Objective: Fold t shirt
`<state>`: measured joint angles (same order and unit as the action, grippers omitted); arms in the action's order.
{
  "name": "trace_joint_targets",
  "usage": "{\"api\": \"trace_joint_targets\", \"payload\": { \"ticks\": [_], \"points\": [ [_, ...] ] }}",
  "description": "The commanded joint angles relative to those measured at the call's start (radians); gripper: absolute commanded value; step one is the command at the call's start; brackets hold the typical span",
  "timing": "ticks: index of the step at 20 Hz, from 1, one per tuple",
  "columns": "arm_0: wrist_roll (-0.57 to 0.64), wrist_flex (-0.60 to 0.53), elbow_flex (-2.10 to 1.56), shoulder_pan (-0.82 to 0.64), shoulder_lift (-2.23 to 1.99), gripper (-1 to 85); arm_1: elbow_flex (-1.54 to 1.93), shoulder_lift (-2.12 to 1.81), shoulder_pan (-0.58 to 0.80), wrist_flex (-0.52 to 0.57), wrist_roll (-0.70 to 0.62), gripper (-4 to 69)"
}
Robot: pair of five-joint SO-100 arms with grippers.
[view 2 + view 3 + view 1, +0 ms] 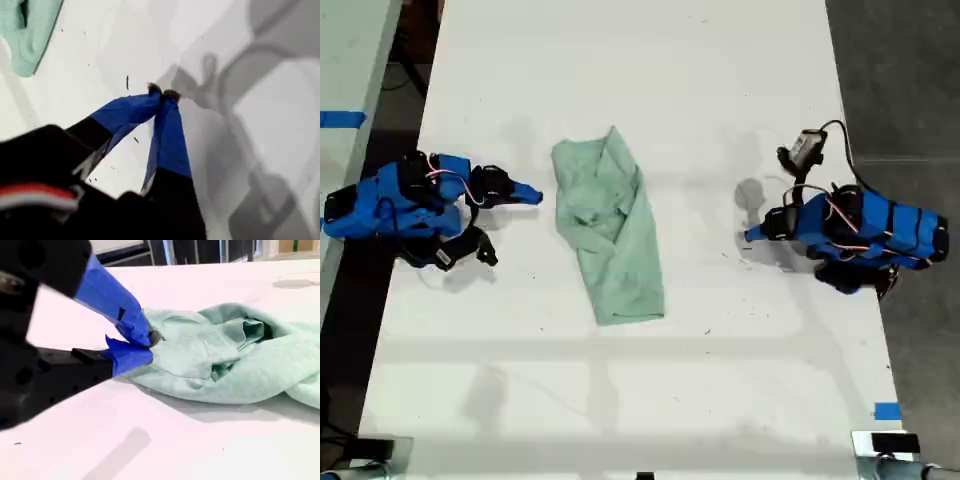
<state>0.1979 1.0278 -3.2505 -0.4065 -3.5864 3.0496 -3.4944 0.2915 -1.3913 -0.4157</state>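
The t shirt (610,230) is a pale mint-green wrinkled bundle lying as a long strip on the white table (720,80), near its middle. My second gripper (536,194) is on the exterior view's left, its blue tips shut and just short of the shirt's edge. In the second wrist view the second gripper (150,347) is right in front of the t shirt (225,355), with no cloth seen between its tips. My first gripper (750,236) rests on the exterior view's right, well away from the shirt. In the first wrist view it (162,93) is shut over bare table, with the t shirt (25,35) far off.
A blue tape mark (887,410) sits near the table's front corner on the exterior view's right. Dark floor (900,80) borders the table on that side. Another pale surface with blue tape (340,120) stands past the table's edge on the exterior view's left.
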Motion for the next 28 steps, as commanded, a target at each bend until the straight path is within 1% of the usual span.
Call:
{"api": "trace_joint_targets", "payload": {
  "ticks": [1, 2, 3, 4, 6, 7, 8, 10, 11, 12, 13, 14, 15, 16, 17, 20, 22, 24, 25, 26, 27, 28],
  "points": [
    [-0.176, 0.018, 0.091, 0.117, 0.100, -0.3, -0.097, 0.049, 0.006, 0.025, 0.193, 0.2],
    [-0.219, 0.063, 0.225, 0.156, 0.207, -0.3, -0.212, 0.161, -0.018, -0.014, 0.253, 0.2],
    [-0.235, 0.104, 0.399, 0.173, 0.388, -0.3, -0.356, 0.318, -0.051, -0.021, 0.287, 0.2],
    [-0.259, 0.173, 0.606, 0.184, 0.620, -0.3, -0.529, 0.505, -0.078, -0.041, 0.313, 0.2],
    [-0.305, 0.325, 1.040, 0.221, 1.029, 0.2, -0.851, 0.828, -0.129, -0.077, 0.327, 0.2],
    [-0.307, 0.371, 1.212, 0.241, 1.175, 2.6, -0.976, 0.940, -0.158, -0.077, 0.327, 0.3],
    [-0.314, 0.380, 1.328, 0.262, 1.281, 4.0, -1.086, 1.043, -0.187, -0.077, 0.328, 0.3],
    [-0.324, 0.350, 1.471, 0.316, 1.450, 10.0, -1.285, 1.246, -0.253, -0.075, 0.331, 1.4],
    [-0.330, 0.331, 1.529, 0.348, 1.531, 13.5, -1.381, 1.355, -0.285, -0.077, 0.327, 7.6],
    [-0.334, 0.311, 1.589, 0.376, 1.614, 15.6, -1.463, 1.453, -0.310, -0.083, 0.321, 15.4],
    [-0.348, 0.302, 1.649, 0.402, 1.703, 17.1, -1.542, 1.548, -0.327, -0.091, 0.314, 20.3],
    [-0.365, 0.288, 1.706, 0.436, 1.795, 18.4, -1.612, 1.638, -0.342, -0.092, 0.310, 22.9],
    [-0.402, 0.265, 1.753, 0.477, 1.891, 19.2, -1.672, 1.718, -0.356, -0.092, 0.305, 24.4],
    [-0.440, 0.199, 1.772, 0.523, 1.974, 19.8, -1.724, 1.792, -0.365, -0.089, 0.299, 26.0],
    [-0.476, 0.160, 1.807, 0.560, 2.066, 20.3, -1.753, 1.852, -0.373, -0.072, 0.291, 26.7],
    [-0.572, 0.160, 1.936, 0.621, 2.309, 21.1, -1.790, 1.993, -0.383, -0.002, 0.276, 27.8],
    [-0.598, 0.156, 2.023, 0.644, 2.436, 21.1, -1.829, 2.088, -0.394, 0.017, 0.272, 27.9],
    [-0.591, 0.150, 2.098, 0.657, 2.531, 17.9, -1.858, 2.164, -0.408, 0.038, 0.272, 27.9],
    [-0.591, 0.130, 2.108, 0.660, 2.556, 11.5, -1.868, 2.195, -0.414, 0.055, 0.272, 27.9],
    [-0.578, 0.098, 2.108, 0.666, 2.563, 0.4, -1.878, 2.220, -0.423, 0.077, 0.272, 27.9],
    [-0.575, 0.074, 2.109, 0.673, 2.565, -0.3, -1.884, 2.244, -0.433, 0.103, 0.272, 27.5],
    [-0.569, 0.072, 2.118, 0.676, 2.565, -0.3, -1.901, 2.275, -0.442, 0.115, 0.275, 27.2]
  ]
}}
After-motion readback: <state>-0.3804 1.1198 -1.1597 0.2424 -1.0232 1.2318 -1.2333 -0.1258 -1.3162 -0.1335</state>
